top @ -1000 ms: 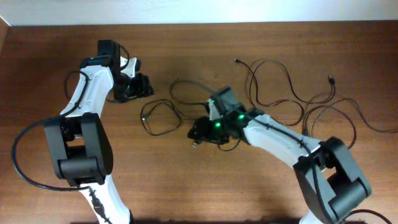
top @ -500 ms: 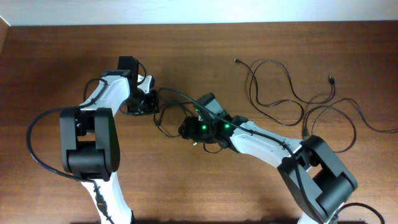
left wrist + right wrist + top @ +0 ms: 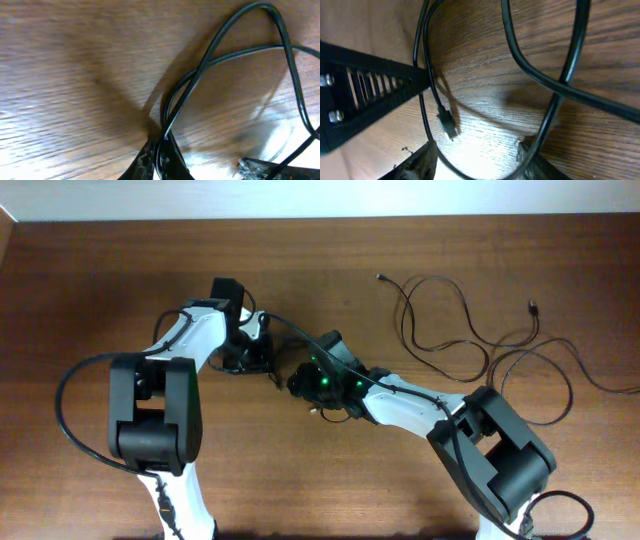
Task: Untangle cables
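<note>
In the middle of the counter (image 3: 90, 260), my left claw (image 3: 161, 159) was clenched on a couple of strands of the cables (image 3: 506, 30). My right claw (image 3: 477, 162) hung released just to its right, over a loop and a small plug (image 3: 447, 122). Barely started, I'd say: that clump wasn't pulled apart, and the other cords (image 3: 404, 320) sprawled overlapping at far right.

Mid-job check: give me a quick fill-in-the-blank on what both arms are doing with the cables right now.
1. The left gripper has its fingers ___ on a black cable.
2. The right gripper holds its fingers ___, with a small plug lying just ahead of them.
3. Seen from overhead, the loose cables lie on the robot's ___ side.
Missing words: shut; open; right.
</note>
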Controlling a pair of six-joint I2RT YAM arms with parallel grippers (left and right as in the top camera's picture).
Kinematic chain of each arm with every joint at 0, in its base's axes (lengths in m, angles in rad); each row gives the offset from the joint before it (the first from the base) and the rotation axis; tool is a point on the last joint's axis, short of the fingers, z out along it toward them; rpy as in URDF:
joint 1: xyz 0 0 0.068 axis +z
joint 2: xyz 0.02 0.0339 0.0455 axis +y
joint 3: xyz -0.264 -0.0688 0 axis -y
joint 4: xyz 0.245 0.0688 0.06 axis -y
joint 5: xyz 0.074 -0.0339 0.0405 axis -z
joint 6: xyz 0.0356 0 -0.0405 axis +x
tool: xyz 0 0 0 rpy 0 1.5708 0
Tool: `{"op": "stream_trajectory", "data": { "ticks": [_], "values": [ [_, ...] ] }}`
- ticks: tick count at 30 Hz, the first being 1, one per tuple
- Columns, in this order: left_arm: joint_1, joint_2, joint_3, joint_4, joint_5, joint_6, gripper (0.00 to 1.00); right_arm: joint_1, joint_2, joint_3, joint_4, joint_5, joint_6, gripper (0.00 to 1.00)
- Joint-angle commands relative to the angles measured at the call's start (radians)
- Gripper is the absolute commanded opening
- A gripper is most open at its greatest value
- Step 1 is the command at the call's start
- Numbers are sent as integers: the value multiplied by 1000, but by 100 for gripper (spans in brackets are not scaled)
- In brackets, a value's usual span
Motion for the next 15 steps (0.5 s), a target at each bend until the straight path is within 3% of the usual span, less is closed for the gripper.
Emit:
{"op": "stream_trajectory", "data": {
  "ticks": [1,4,6,10,11,12,13,14,15],
  "values": [
    [-38,76,-64,-10,-61,22,9,-16,32,-3,13,5,68,47],
    [-55,76,-64,-8,-61,24,9,-30,32,-3,35,5,78,45],
    [-59,76,-64,-13,-61,48,9,-44,32,-3,33,5,77,38],
    [-59,77,-76,-12,-61,48,9,-57,32,-3,22,6,-7,19],
    [-59,77,-77,-12,-61,48,15,-57,32,-3,8,6,-13,7],
    [-59,77,-77,-12,-61,48,18,-57,32,-3,-10,6,-14,4],
    [-59,76,-77,-14,-54,47,7,-57,31,-3,-42,5,-46,4],
    [-43,56,-71,-12,-1,51,19,-57,31,-3,-143,5,-144,4],
    [-29,34,-63,-13,14,51,19,-57,31,-3,-177,5,-168,4]
  ]
}}
